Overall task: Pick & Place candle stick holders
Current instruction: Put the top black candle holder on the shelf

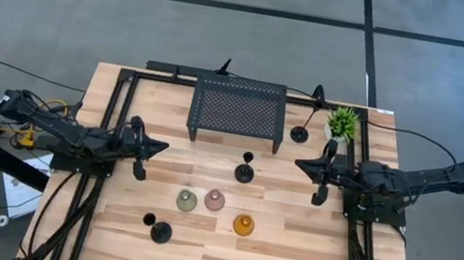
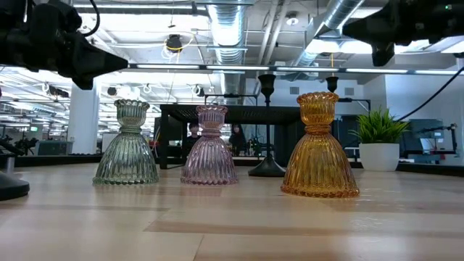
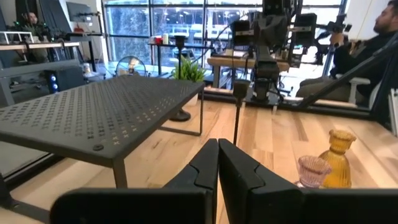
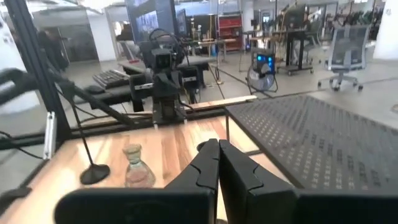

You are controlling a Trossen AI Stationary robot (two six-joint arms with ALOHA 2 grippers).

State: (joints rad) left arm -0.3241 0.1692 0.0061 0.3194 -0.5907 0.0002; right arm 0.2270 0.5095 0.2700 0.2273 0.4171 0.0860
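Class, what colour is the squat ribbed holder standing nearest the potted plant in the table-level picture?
Amber holder; the low view shows it best.

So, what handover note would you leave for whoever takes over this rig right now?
Left gripper: shut, empty, above the table's left side.
Right gripper: shut, empty, above the right side.
Squat holders in a row near the front: green holder, pink holder, amber holder.
Black stemmed holders: one at centre, one front left, one beside the plant.
Rack top is bare.
Done: nothing appears placed. Left: all six holders.
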